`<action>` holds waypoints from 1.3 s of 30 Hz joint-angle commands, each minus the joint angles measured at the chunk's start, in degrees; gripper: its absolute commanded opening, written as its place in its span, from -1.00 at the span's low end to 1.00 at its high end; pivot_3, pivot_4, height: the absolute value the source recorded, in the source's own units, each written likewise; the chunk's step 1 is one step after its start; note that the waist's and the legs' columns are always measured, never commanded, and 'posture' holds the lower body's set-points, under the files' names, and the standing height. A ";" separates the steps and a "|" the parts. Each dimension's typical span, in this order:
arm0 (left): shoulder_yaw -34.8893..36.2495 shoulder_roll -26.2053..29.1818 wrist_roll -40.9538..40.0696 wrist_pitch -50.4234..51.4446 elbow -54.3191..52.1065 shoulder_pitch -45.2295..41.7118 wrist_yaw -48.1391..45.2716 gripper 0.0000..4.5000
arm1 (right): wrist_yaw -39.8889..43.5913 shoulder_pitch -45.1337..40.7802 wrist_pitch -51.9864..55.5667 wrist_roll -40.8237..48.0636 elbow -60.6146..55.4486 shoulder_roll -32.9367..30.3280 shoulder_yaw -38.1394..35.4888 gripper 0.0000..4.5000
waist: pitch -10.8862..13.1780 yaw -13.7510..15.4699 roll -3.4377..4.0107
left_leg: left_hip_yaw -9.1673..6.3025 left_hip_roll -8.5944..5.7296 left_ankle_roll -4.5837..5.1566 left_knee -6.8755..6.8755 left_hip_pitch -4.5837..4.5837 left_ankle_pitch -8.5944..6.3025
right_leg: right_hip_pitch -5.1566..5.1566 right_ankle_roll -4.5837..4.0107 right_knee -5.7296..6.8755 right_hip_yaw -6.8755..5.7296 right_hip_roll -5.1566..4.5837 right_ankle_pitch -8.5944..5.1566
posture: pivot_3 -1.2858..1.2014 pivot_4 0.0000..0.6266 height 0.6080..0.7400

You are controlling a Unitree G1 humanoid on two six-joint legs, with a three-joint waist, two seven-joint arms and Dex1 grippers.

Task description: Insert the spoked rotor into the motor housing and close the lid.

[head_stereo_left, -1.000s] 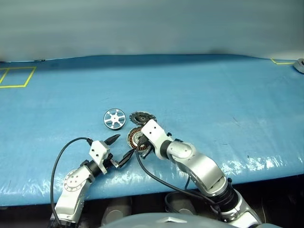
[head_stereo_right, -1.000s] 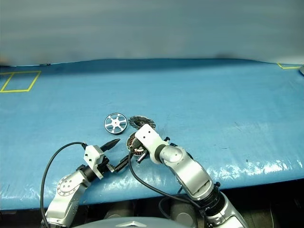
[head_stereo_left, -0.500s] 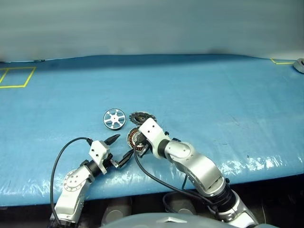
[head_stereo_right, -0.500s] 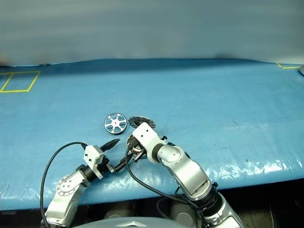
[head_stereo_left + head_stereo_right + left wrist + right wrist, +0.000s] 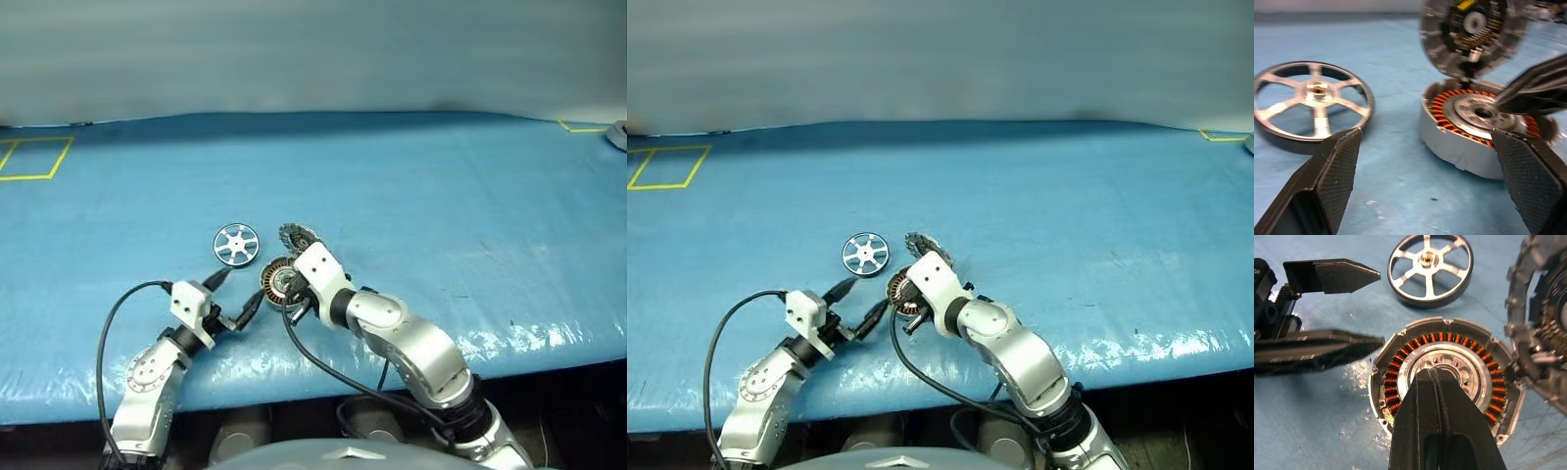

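The spoked rotor (image 5: pixel 236 243) lies flat on the blue table (image 5: pixel 421 196), just left of the motor housing (image 5: pixel 277 281). The housing (image 5: pixel 1444 372) is open and shows its copper winding ring and central bearing. Its lid (image 5: pixel 1471 34) stands tilted up at the housing's far rim, with the segmented inner side showing. My right gripper (image 5: pixel 1432 374) is shut, and its tips sit over the housing's central bearing. My left gripper (image 5: pixel 240 287) is open with nothing in it, low over the table. It points between the rotor (image 5: pixel 1312 105) and the housing (image 5: pixel 1474 122).
Yellow tape marks a square (image 5: pixel 34 159) at the table's far left and a corner (image 5: pixel 578 127) at the far right. A grey object (image 5: pixel 617 135) sits by the right edge. Black cables trail from both wrists near the table's front edge.
The lid has swung round to the right, still standing tilted up. My left gripper has moved forward and left, closer to the rotor. The right gripper stays shut over the housing.
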 commanded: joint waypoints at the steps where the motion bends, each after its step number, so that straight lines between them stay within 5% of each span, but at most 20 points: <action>1: 3.29 1.01 -1.93 8.60 -7.40 -2.84 5.64 1.00 | 0.71 0.21 1.92 2.49 -6.03 -0.64 -2.66 -0.99 | 0.00 0.06 0.00 | -0.01 -0.01 0.00 0.00 0.00 0.00 | 0.01 0.00 0.00 -0.02 0.00 0.00 | 0.03 -0.52 1.00; 9: 0.57 11.78 -0.43 26.71 -14.90 -10.13 3.42 1.00 | -0.32 2.11 2.98 3.11 -7.79 -4.33 -3.57 -0.99 | 0.06 -0.28 -0.07 | 0.07 -0.03 -0.02 -0.03 0.00 0.01 | 0.01 0.03 -0.01 0.00 0.04 0.01 | 0.03 -0.52 1.00; 15: -5.87 23.29 5.82 27.85 -10.07 -14.67 -5.86 1.00 | 0.15 5.14 -0.40 3.37 -8.32 -7.30 -4.53 -0.99 | 0.18 -0.53 -0.05 | 0.10 -0.01 -0.06 -0.11 0.00 0.03 | -0.06 -0.04 0.02 0.03 0.07 -0.02 | 0.03 -0.52 1.00; 17: -7.04 25.46 7.73 26.33 -7.41 -17.35 -8.43 0.83 | 0.66 6.68 -2.44 3.38 -8.36 -8.76 -4.79 -1.00 | 0.25 -0.46 -0.09 | 0.10 -0.01 -0.06 -0.11 0.00 0.03 | -0.06 -0.04 0.00 0.02 0.06 -0.02 | 0.03 -0.52 1.00; 24: -8.78 27.65 12.12 20.88 -0.88 -25.67 -13.62 -0.13 | 0.06 10.49 -6.25 2.35 -7.95 -11.15 -4.77 -1.00 | 0.33 -0.25 -0.14 | 0.12 -0.01 -0.05 -0.11 -0.06 0.03 | -0.12 -0.02 -0.01 0.05 0.02 -0.01 | 0.03 -0.52 1.00; 39: -17.60 29.01 22.29 8.53 17.18 -40.32 -27.20 -0.13 | 1.95 16.59 -19.23 2.90 -6.16 -10.62 -4.83 -1.00 | 0.32 -0.23 -0.16 | 0.12 -0.06 -0.06 0.12 -0.71 0.06 | -0.68 -0.19 0.06 0.04 0.08 0.23 | 0.03 -0.52 1.00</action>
